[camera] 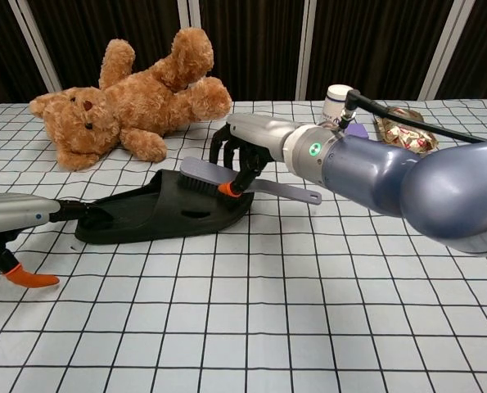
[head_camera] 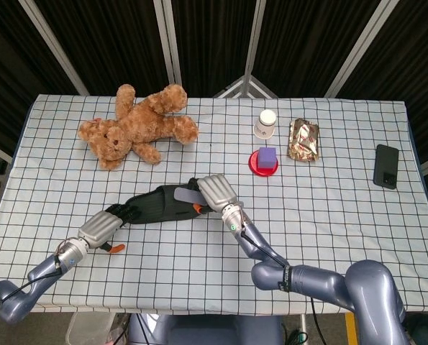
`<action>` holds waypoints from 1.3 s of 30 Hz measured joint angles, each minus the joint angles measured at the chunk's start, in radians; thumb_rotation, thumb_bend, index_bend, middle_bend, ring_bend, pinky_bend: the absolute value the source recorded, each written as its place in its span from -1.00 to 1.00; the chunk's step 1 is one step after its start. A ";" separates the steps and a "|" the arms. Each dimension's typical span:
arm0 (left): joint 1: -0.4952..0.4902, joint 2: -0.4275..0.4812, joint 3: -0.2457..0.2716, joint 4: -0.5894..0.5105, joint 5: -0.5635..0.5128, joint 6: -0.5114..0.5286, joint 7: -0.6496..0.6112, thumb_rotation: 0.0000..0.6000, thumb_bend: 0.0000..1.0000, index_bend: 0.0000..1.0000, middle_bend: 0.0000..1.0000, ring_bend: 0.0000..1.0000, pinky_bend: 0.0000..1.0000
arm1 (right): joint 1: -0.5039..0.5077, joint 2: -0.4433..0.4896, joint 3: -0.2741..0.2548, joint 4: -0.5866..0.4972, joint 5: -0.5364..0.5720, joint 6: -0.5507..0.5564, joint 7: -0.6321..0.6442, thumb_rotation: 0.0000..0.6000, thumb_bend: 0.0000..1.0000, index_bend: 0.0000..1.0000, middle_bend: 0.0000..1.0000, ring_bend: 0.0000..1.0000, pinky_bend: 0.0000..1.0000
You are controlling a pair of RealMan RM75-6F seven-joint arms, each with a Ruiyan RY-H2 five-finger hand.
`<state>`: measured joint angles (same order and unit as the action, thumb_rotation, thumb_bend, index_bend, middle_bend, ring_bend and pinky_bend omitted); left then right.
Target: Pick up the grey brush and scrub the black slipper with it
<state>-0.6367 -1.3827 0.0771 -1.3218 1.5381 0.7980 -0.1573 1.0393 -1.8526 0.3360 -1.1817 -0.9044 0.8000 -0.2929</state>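
The black slipper lies on the checked table in front of the bear. My right hand grips the grey brush and holds its bristles over the slipper's right end. The brush's flat handle sticks out to the right in the chest view. My left hand rests at the slipper's left end, its dark fingers on the slipper's edge and an orange fingertip pointing down at the table.
A brown teddy bear lies behind the slipper. Further right stand a white cup, a purple block on a red disc, a foil packet and a black phone.
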 measured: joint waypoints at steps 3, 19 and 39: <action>0.001 0.003 0.003 -0.005 0.001 0.004 0.004 0.84 -0.15 -0.99 -0.93 -0.90 -0.86 | -0.015 0.014 -0.013 0.006 0.004 0.006 -0.006 1.00 -0.07 0.39 0.15 0.02 -0.04; 0.002 0.002 0.005 -0.027 -0.009 0.015 0.025 0.84 -0.15 -0.99 -0.93 -0.90 -0.86 | 0.001 0.016 -0.003 -0.126 0.017 0.025 -0.035 1.00 -0.07 0.39 0.15 0.02 -0.04; 0.006 0.007 0.009 -0.048 -0.029 0.019 0.061 0.84 -0.15 -0.99 -0.93 -0.90 -0.86 | 0.012 -0.023 -0.017 -0.075 0.050 0.041 -0.063 1.00 -0.07 0.39 0.15 0.02 -0.04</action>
<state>-0.6310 -1.3762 0.0863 -1.3703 1.5090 0.8166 -0.0961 1.0516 -1.8751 0.3191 -1.2563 -0.8548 0.8411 -0.3560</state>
